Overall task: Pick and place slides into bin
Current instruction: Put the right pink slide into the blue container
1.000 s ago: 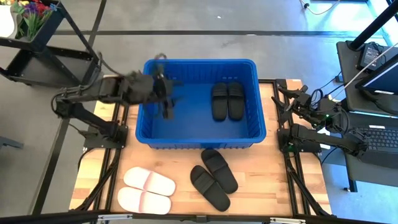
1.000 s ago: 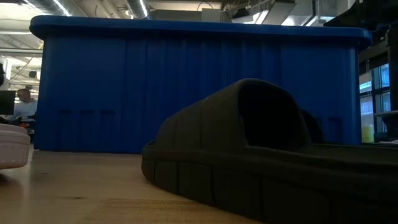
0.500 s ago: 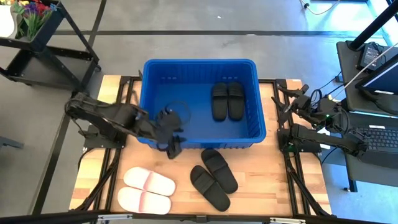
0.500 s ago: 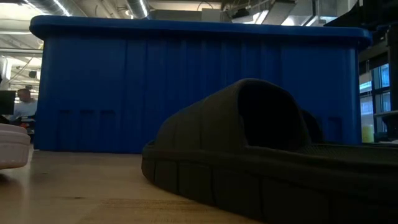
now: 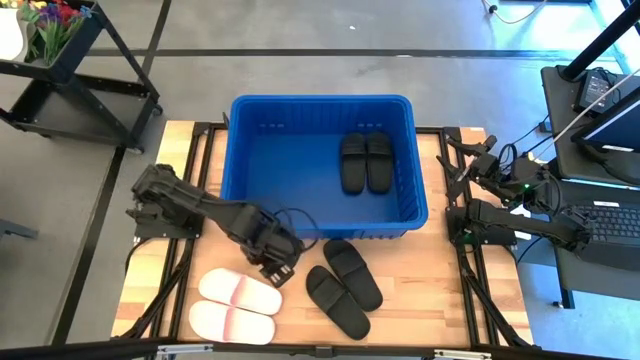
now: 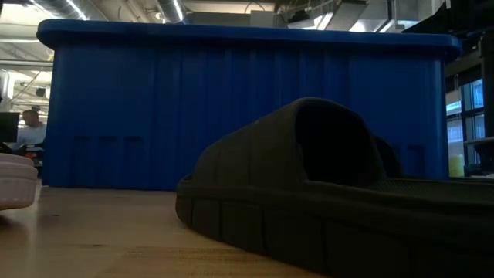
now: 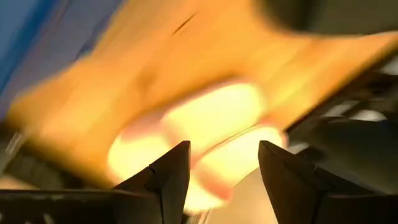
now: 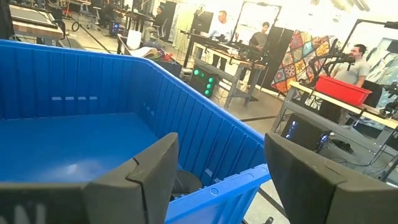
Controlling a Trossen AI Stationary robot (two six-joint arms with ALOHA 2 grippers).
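The left gripper point(image 5: 277, 268), fingers spread and empty, is hanging just outside the blue bin point(image 5: 240, 212); the pale slides point(image 5: 238, 306) are lying close below-left, long axes across the table; the right gripper point(image 5: 460, 170), also spread, is waiting far off.

Two black slides point(image 5: 365, 162) lie inside the bin point(image 5: 243, 205); just outside its near wall, the left pincer point(image 5: 279, 270) hovers beside white slides point(image 5: 238, 306).
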